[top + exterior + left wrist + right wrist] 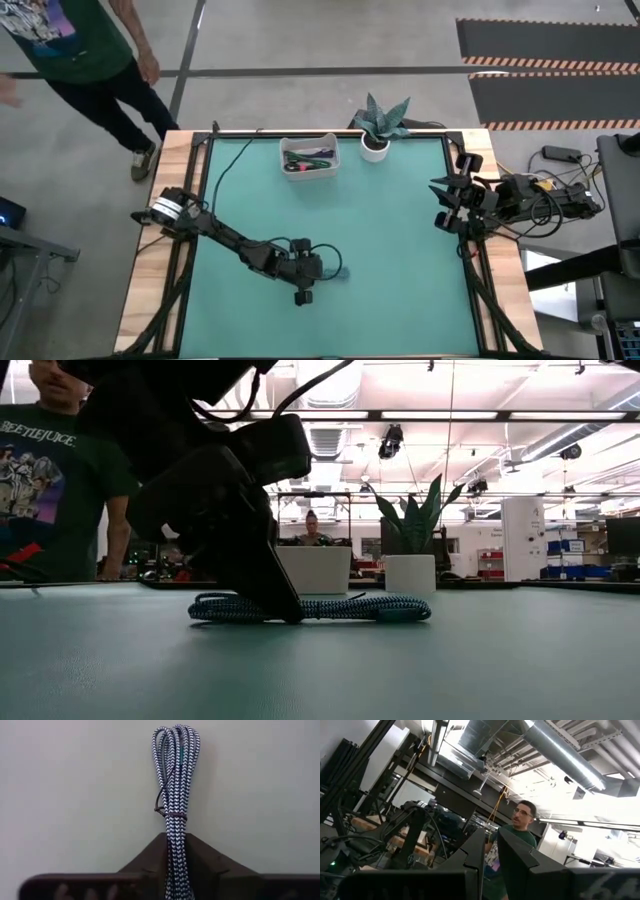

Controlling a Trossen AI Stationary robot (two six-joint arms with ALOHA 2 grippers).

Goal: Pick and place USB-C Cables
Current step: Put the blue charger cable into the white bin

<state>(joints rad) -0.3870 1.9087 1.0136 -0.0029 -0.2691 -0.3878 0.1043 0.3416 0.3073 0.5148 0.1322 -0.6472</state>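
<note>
Overhead, the left arm reaches across the green desk [400,250] toward its near edge, its pincer [318,270] lowered to the surface at the near middle. The wrist camera shows the left pincer [175,852] with both fingers pressed against the sides of a braided blue-and-white cable bundle [176,785], pinching it near its middle; the bundle lies flat on the mat, bound near its middle by a thin dark tie [167,812], and its looped end extends forward past the fingertips. From desk height the same bundle [350,607] rests lengthwise on the surface, with the dark pincer [262,575] standing on it near its middle. At the far edge of the desk sits a white tray [309,157] holding two further coiled cables, one green [314,152] and one darker, just beside a small potted plant [381,125] in a white pot. The right arm waits at the right edge of the desk, its pincer [443,203] raised off the surface and aimed up into the room, the fingers close together with a narrow gap between them. A person in a dark green shirt [75,40] stands beyond the far left corner.
</note>
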